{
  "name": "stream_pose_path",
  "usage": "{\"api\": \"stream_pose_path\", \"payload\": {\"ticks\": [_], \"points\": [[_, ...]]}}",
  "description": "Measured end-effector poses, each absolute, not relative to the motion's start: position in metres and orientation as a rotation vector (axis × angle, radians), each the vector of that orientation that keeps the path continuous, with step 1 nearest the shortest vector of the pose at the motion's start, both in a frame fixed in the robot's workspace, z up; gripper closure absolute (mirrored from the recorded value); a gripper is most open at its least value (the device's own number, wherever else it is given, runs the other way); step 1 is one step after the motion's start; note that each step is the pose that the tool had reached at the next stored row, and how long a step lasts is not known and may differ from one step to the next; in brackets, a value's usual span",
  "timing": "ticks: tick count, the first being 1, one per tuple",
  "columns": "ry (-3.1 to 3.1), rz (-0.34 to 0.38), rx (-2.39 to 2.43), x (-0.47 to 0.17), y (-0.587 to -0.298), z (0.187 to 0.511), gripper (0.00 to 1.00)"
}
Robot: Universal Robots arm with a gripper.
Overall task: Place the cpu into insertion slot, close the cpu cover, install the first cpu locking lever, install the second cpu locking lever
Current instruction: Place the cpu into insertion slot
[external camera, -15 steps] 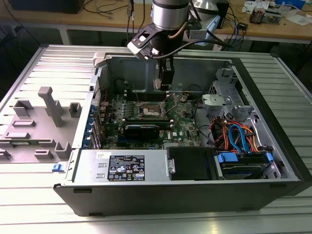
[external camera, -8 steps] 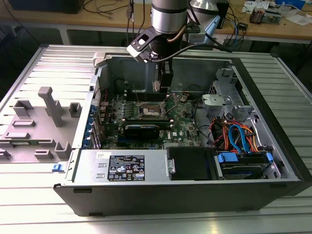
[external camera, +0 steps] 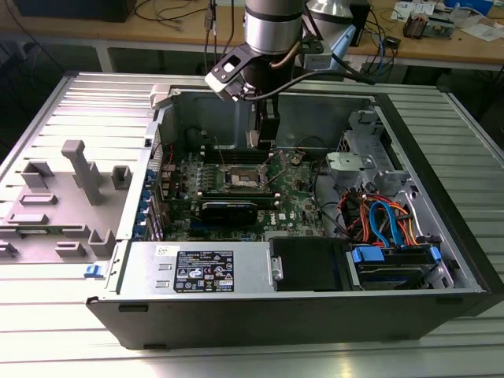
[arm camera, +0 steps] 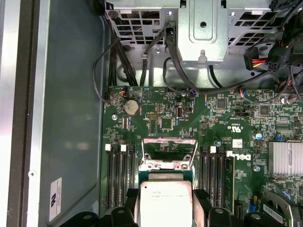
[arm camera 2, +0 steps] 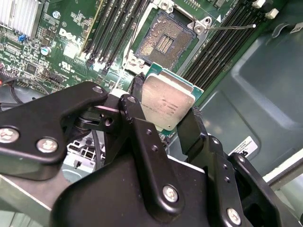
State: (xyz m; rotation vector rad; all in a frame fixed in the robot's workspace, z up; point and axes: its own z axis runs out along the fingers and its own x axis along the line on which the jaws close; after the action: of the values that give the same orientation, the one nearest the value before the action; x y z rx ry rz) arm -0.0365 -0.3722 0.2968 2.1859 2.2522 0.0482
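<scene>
My gripper (arm camera 2: pixel 165 108) is shut on the cpu (arm camera 2: pixel 166 97), a small square chip with a silver-grey top pinched at two opposite edges by the black fingers (arm camera 2: pixel 137 101). It hangs a little above the green motherboard (arm camera 2: pixel 71 28), apart from the insertion slot (arm camera 2: pixel 165 40), whose dark contact field lies bare. In the first wrist view the cpu (arm camera: pixel 165 204) sits between the fingertips, and the cpu cover (arm camera: pixel 168 152) stands raised behind it. A thin wire locking lever (arm camera 2: pixel 232 27) lies swung out beside the slot. In the exterior view the gripper (external camera: pixel 264 134) hovers over the insertion slot (external camera: pixel 246 179).
Black memory slots (arm camera 2: pixel 118 28) flank the socket on both sides. A finned heatsink (arm camera: pixel 285 158) and a long black card (external camera: pixel 228 209) lie close by. The drive cage (external camera: pixel 354 161), cable bundle (external camera: pixel 386 216) and case walls (external camera: pixel 197 118) ring the board. A grey fixture (external camera: pixel 75 189) stands outside the case.
</scene>
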Motion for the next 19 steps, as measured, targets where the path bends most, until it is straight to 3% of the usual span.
{"api": "stream_pose_path", "payload": {"ticks": [19], "points": [[2.252,0.049,2.186,-0.043,-0.372,0.262,0.46]]}}
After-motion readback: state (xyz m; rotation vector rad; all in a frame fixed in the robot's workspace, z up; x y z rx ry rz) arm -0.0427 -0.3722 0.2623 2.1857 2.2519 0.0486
